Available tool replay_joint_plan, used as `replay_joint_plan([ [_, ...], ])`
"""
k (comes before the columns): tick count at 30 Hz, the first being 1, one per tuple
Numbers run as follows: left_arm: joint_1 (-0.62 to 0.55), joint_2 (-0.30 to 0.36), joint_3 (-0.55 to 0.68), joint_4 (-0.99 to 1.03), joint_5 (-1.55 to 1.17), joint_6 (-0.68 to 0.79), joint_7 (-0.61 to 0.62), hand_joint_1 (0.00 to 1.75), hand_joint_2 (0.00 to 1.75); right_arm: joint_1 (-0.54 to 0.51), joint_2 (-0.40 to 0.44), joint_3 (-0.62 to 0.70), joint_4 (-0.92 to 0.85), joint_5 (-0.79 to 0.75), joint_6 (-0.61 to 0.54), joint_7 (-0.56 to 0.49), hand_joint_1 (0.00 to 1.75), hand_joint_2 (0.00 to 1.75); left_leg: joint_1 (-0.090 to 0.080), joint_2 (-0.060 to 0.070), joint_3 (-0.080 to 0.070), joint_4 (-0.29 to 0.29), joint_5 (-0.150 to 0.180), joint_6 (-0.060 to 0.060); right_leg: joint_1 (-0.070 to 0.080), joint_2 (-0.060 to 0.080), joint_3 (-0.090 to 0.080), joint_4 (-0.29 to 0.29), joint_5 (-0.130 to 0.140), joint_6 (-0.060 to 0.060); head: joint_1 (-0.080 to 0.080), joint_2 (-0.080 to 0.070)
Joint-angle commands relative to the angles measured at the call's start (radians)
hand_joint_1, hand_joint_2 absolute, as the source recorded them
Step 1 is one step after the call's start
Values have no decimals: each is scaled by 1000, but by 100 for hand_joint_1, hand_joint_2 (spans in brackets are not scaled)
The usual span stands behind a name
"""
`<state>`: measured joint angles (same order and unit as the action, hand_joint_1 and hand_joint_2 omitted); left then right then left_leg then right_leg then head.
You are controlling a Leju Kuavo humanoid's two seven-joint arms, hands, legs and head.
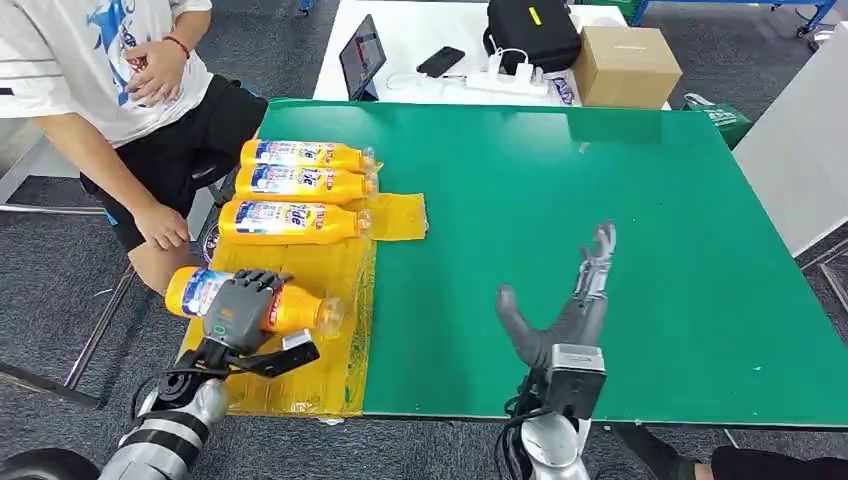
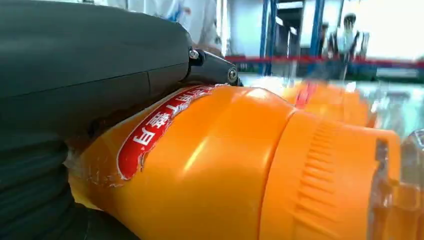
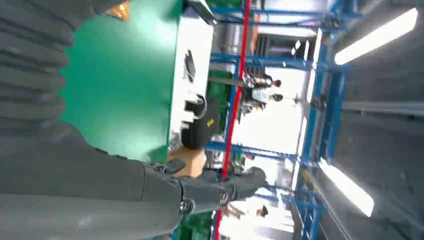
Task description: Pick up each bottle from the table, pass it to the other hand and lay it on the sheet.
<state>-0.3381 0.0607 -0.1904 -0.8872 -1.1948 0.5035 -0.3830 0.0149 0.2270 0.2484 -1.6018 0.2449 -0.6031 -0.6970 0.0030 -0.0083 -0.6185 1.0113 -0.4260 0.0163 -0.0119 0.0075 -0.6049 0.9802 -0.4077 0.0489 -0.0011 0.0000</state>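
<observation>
The left hand (image 1: 240, 305) covers the middle of the bottle (image 1: 300, 312) it lies on — whether its fingers close beneath cannot be told — and the seated person (image 1: 110, 90) is cut off at the frame's top.

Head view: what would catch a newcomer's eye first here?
Three orange bottles lie in a row on the yellow sheet at the green table's left edge. The left hand lies on a fourth bottle. The right hand hovers open above bare green, and a person sits alongside.
</observation>
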Motion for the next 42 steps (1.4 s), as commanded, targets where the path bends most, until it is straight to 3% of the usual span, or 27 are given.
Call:
replay_joint_plan([
  [1, -28, 39, -70, 109, 81, -109, -30, 175, 175, -46, -13, 46, 153, 2, 86, 25, 0, 175, 1, 1, 7, -1, -2, -1, 2, 0, 8, -2, -1, -2, 0, 0],
  [9, 12, 70, -77, 70, 106, -145, -37, 175, 175, -42, 1, 64, 218, 0, 116, 17, 0, 175, 1, 3, 7, -2, -2, -1, 1, 3, 7, -2, 0, -2, 0, 0],
  [11, 20, 73, -79, 61, 110, -157, -38, 0, 175, -44, 4, 63, 232, -2, 124, 15, 0, 175, 1, 3, 9, -2, -2, -1, 1, 3, 9, -3, 0, -2, 0, 0],
  [12, 29, 71, -77, 45, 129, -186, -41, 0, 175, -43, 7, 60, 238, -6, 134, 13, 0, 175, 0, 2, 8, -2, -1, -1, 0, 2, 8, -2, 0, -1, 0, 0],
  [13, 29, 71, -77, 45, 129, -186, -41, 0, 0, -43, 7, 60, 238, -6, 134, 13, 0, 175, 1, 5, 13, -3, -3, -2, 2, 4, 12, -3, -1, -3, 0, 0],
  [16, 48, 70, -78, 7, 190, -266, -62, 0, 0, -43, 12, 53, 249, -9, 150, 13, 0, 175, 0, 3, 9, -2, -1, -1, 0, 2, 9, -2, 0, -1, 0, 0],
  [23, 48, 70, -78, 7, 190, -266, -62, 0, 0, -43, 12, 53, 249, -9, 150, 13, 0, 175, 0, 0, 9, -2, -1, 0, 0, 0, 10, -2, 0, -1, 0, 0],
  [33, 105, 62, -39, -102, 472, -493, -142, 0, 0, -65, 19, 53, 308, -7, 183, 16, 0, 175, 0, 0, 11, -2, -1, -1, 0, 1, 12, -2, 0, -2, 0, 0],
  [35, 127, 30, 3, -152, 560, -517, -161, 0, 0, -67, 21, 57, 315, -4, 188, 16, 0, 175, 0, 1, 12, -2, -1, 0, 0, 2, 13, -2, 0, -1, 0, 0],
  [37, 140, -77, 93, -247, 653, -419, -186, 0, 0, -62, 26, 64, 312, 12, 181, 28, 0, 175, 0, 0, 11, -2, -1, 0, 0, 1, 13, -2, 0, -1, 0, 0],
  [38, 134, -88, 82, -271, 645, -421, -152, 0, 0, -60, 27, 67, 310, 14, 179, 30, 0, 175, 0, -2, 12, -1, -2, 0, 0, -1, 14, -2, -1, -1, 0, 0],
  [40, 147, -221, 215, -380, 795, -190, -257, 0, 0, -56, 32, 81, 309, 42, 165, 52, 0, 175, 1, -3, 9, 0, -1, 0, 1, -3, 12, -1, -1, -1, 0, 0],
  [42, 132, -261, 236, -462, 881, -72, -277, 0, 0, -64, 35, 111, 335, 62, 158, 75, 0, 175, 1, -7, 5, 3, -1, 0, 1, -6, 9, 0, -2, -1, 1, 0],
])
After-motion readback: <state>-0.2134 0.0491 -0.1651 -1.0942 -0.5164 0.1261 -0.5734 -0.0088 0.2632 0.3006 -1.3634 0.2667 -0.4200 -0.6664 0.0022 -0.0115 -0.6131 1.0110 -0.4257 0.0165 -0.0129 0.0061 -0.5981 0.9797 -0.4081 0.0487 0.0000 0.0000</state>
